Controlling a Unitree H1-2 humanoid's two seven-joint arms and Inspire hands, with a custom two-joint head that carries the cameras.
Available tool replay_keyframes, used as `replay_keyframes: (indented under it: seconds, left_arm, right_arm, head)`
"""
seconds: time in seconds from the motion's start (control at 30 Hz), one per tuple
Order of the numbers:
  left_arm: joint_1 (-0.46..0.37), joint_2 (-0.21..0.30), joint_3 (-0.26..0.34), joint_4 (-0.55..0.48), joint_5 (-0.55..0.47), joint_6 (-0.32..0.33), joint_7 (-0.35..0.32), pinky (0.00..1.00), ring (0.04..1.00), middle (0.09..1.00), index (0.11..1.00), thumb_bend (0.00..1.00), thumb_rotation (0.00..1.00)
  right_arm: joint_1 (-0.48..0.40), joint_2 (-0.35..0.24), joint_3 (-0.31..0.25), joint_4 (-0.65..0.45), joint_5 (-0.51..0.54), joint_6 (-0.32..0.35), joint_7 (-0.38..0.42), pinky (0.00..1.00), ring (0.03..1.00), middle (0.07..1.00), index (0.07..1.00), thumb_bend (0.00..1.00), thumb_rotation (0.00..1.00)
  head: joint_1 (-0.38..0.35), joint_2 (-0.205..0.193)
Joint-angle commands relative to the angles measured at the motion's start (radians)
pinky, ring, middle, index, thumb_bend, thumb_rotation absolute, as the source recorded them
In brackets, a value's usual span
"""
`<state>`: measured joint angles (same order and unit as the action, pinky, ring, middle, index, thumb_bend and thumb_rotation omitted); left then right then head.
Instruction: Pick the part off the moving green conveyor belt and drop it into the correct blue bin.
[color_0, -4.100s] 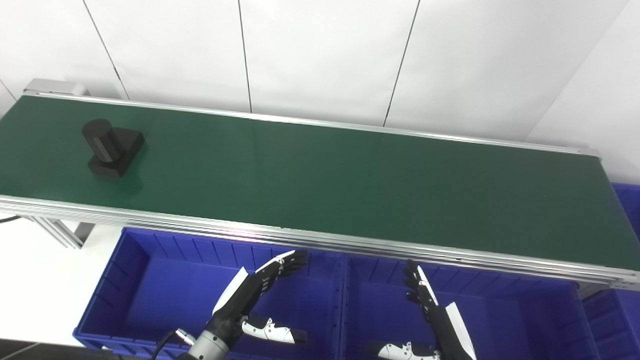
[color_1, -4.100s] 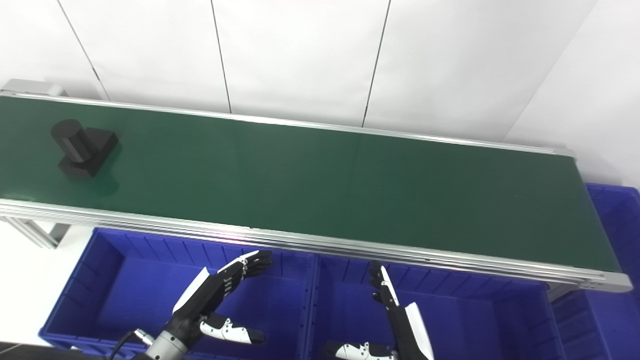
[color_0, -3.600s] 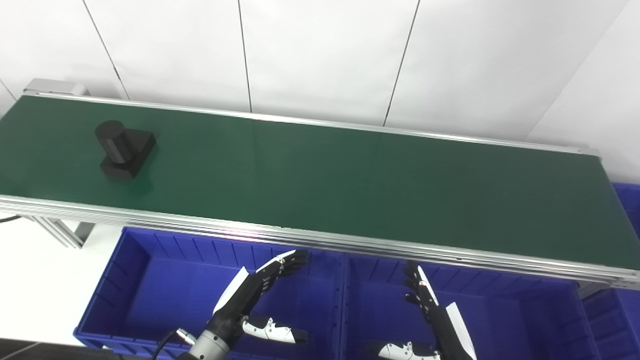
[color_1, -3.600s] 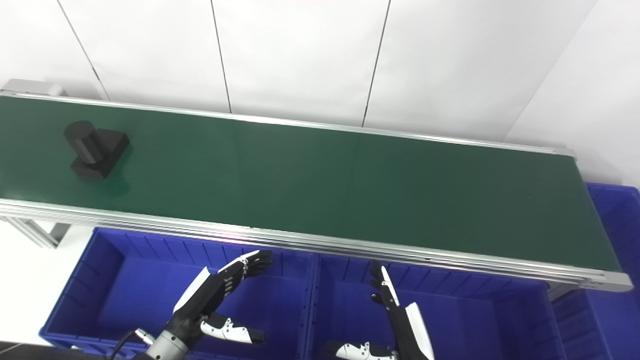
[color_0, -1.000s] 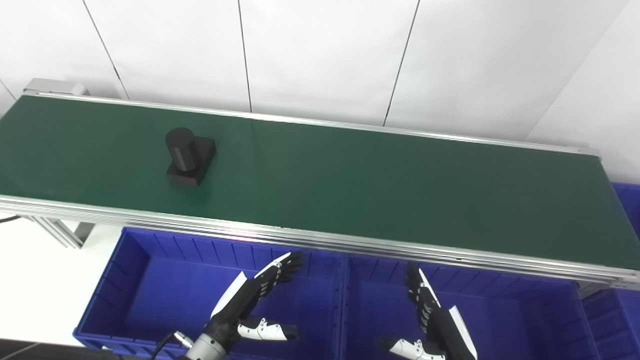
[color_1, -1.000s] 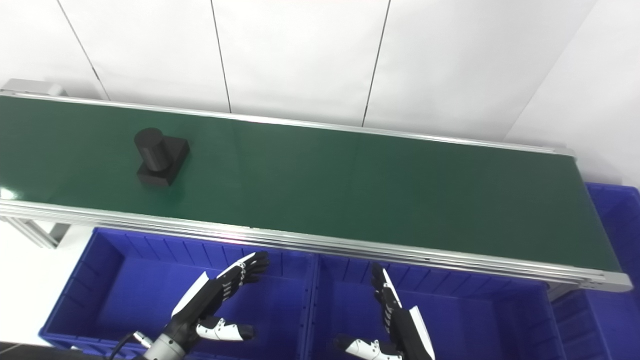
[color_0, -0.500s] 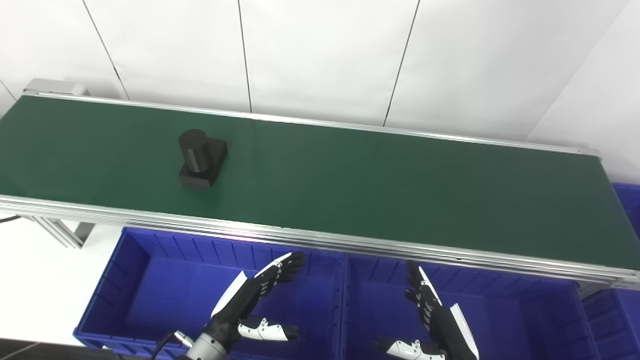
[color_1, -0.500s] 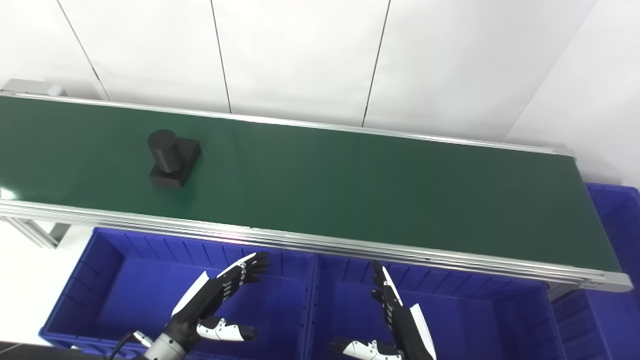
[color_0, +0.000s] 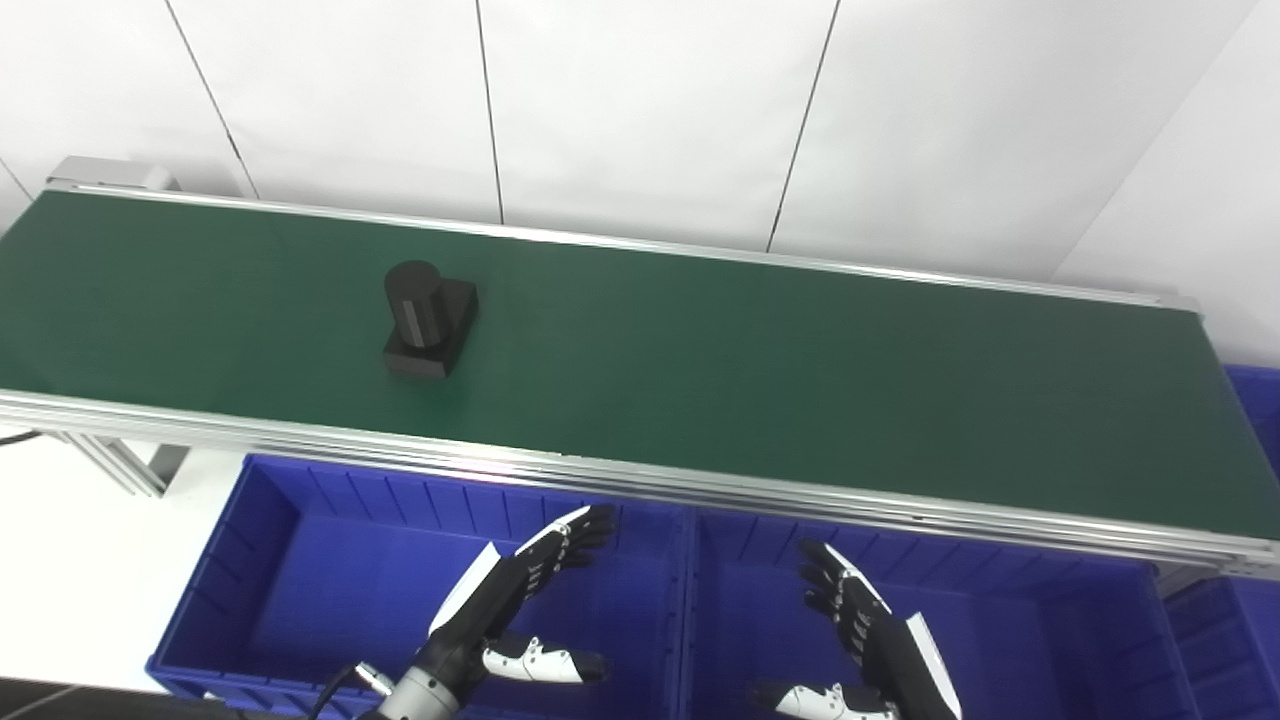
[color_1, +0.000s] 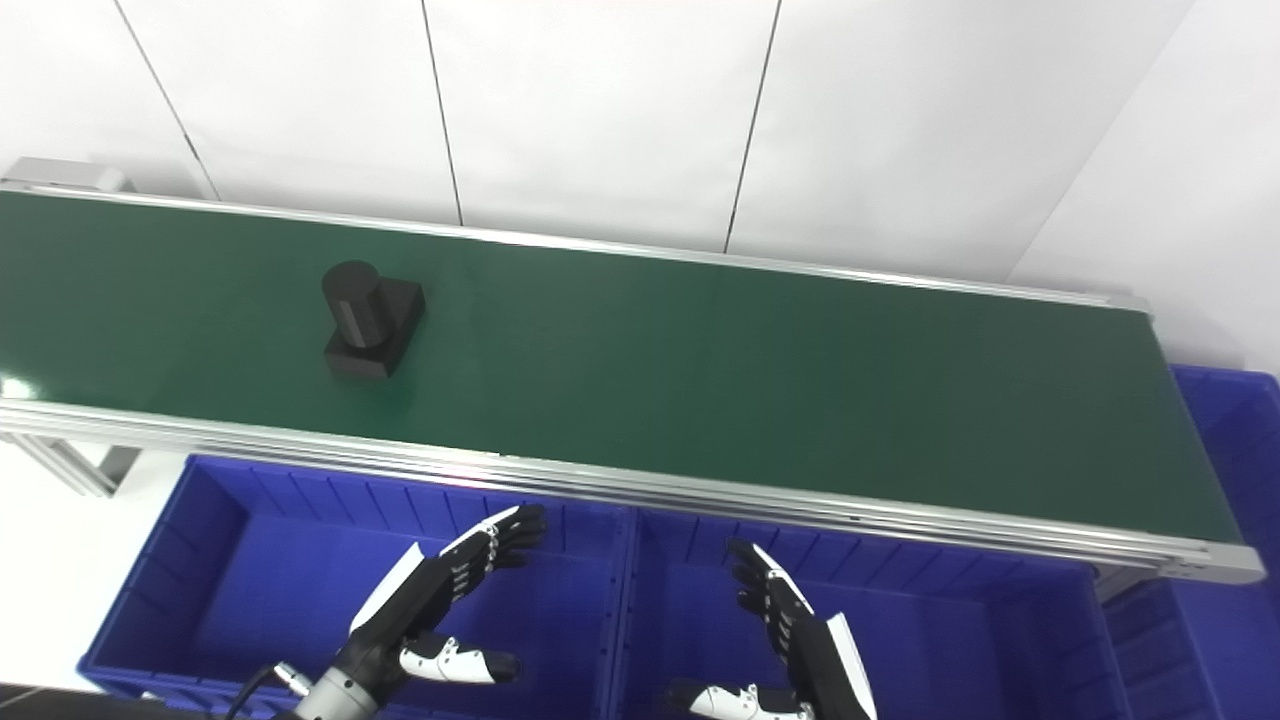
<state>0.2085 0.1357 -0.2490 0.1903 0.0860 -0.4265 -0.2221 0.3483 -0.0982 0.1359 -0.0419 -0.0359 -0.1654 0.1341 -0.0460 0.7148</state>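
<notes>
Black part (color_0: 428, 318) carried further right along green belt (color_0: 760, 370), now at 11 o'clock. Left hand (color_0: 505, 595), right hand (color_0: 880, 640) remain spread, empty over blue bins (color_0: 300, 560). Pickup pending.

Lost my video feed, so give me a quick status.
Both hands open: left hand, right hand, low over blue bins. Black part on green belt, untouched. Nothing in the way.
</notes>
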Motion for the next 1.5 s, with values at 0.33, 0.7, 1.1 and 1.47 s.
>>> replay_keyframes:
  seconds: [0.33, 0.7, 1.1, 1.47]
  left_arm:
    - [-0.01, -0.002, 0.001, -0.026, -0.007, -0.038, 0.002, 0.84, 0.878, 0.887, 0.892, 0.87, 0.47]
    - [-0.023, -0.019, -0.033, 0.046, 0.055, -0.042, 0.047, 0.84, 0.881, 0.9, 0.883, 0.89, 0.52]
    - [-0.061, -0.033, -0.104, 0.117, 0.079, -0.043, 0.148, 0.8, 0.852, 0.877, 0.869, 0.93, 0.48]
    - [-0.109, -0.016, -0.15, 0.18, 0.069, -0.043, 0.188, 0.77, 0.839, 0.873, 0.865, 0.94, 0.48]
  right_arm:
    - [-0.007, 0.002, -0.003, 0.002, 0.018, -0.102, 0.002, 0.97, 0.962, 0.96, 0.964, 0.86, 0.24]
    - [-0.031, 0.01, -0.025, -0.231, -0.11, -0.118, -0.053, 0.98, 0.967, 0.964, 0.99, 0.91, 0.39]
    - [-0.303, 0.028, 0.003, -0.354, -0.283, 0.136, -0.021, 0.95, 0.968, 0.96, 0.988, 0.92, 0.41]
    - [-0.519, 0.046, 0.044, -0.245, -0.385, 0.276, -0.007, 0.84, 0.93, 0.955, 0.959, 0.93, 0.37]
  head:
    - [0.009, -0.014]
    - [0.263, -0.17]
    - [0.318, -0.247]
    - [0.32, -0.282]
